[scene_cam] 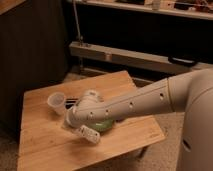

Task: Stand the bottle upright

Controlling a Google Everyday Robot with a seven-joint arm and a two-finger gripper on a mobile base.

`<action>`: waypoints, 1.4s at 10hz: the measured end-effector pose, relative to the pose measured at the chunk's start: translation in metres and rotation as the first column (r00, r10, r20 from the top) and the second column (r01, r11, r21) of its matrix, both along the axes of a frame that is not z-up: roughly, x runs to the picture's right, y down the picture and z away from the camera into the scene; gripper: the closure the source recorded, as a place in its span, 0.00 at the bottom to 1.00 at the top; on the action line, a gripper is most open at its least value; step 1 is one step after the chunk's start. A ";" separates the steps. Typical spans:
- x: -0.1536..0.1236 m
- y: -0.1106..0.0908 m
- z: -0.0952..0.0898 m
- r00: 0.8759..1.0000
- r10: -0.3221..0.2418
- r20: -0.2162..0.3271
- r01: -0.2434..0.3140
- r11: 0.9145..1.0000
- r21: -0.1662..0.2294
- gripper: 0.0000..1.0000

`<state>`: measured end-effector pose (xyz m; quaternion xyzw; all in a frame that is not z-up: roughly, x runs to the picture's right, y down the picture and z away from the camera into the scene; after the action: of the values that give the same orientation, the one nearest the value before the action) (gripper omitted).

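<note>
Nearest, at about four o'clock in the camera view, the robot's big white body fills the corner, and its arm (pixel 135 102) stretches from there toward nine o'clock across a small wooden table (pixel 45 142). Just past the table's front edge, at roughly seven o'clock from the middle of the view, the bottle (pixel 89 133) shows tilted, white with a pale label; no writing on it can be read. The gripper (pixel 75 120) sits right above and beside it, at the arm's rounded end, but whether its fingers are parted or closed on the bottle I cannot tell. Tucked under the arm, touching distance from the bottle, a green bowl (pixel 104 125) peeks out. Farther back, toward ten o'clock, a translucent cup (pixel 56 102) stands upright, with a dark flat bar (pixel 71 102) just beside it. Beyond the table runs a long pale rail (pixel 130 57) against dark shelving.
</note>
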<state>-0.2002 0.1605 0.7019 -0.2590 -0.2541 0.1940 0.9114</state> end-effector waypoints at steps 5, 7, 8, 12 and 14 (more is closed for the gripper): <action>0.001 -0.019 -0.004 0.997 0.061 0.036 -0.062 0.998 0.032 0.79; 0.001 -0.027 -0.007 0.996 0.077 0.045 -0.079 0.996 0.044 0.79; 0.001 -0.031 -0.009 0.995 0.086 0.052 -0.088 0.995 0.050 0.79; 0.004 -0.042 -0.015 0.988 0.132 0.084 -0.139 0.987 0.082 0.79; 0.001 -0.046 -0.016 0.986 0.136 0.093 -0.145 0.985 0.089 0.79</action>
<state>-0.1989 0.1143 0.6861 -0.2047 -0.3202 0.2340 0.8949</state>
